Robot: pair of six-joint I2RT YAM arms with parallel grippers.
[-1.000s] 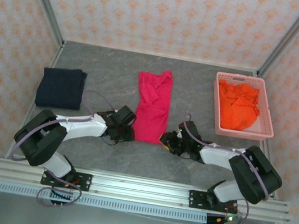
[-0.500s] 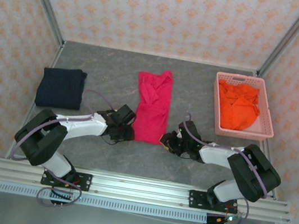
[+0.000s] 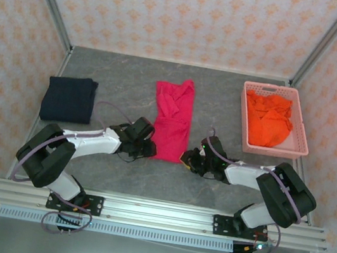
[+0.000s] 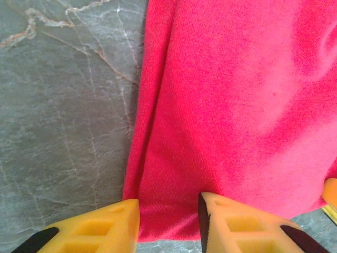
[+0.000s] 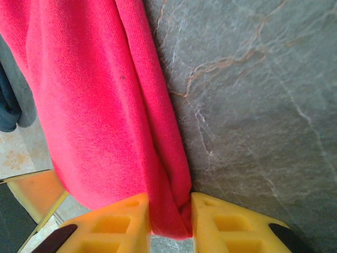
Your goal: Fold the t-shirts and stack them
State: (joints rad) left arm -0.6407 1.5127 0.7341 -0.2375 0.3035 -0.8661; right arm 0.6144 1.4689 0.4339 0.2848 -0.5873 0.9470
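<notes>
Your left gripper (image 3: 145, 150) sits at the near left corner of the crimson-pink t-shirt (image 3: 172, 124), and your right gripper (image 3: 188, 158) at its near right corner. The shirt runs away from both as a long, narrow folded strip on the grey table (image 3: 124, 81).

In the left wrist view, the left gripper's yellow fingers (image 4: 105, 226) stand apart with the shirt's hem lying fairly flat in the gap. You cannot tell from this whether they are gripping the cloth or just straddling it. The shirt's folded left edge runs straight ahead from the left-hand finger, with bare table beside it.

In the right wrist view, the right gripper's fingers (image 5: 221, 221) are drawn close together and pinch the shirt's doubled right edge. The cloth is bunched between them (it fills the whole gap). The rest of the shirt spreads away ahead and to that gripper's left, with bare table on the other side.

The dark navy t-shirt (image 3: 68, 98) lies folded well out beyond the left gripper's outer side. The bright orange t-shirt (image 3: 270, 120) lies crumpled in the pink basket (image 3: 271, 87), well off beyond the right gripper's outer side.
</notes>
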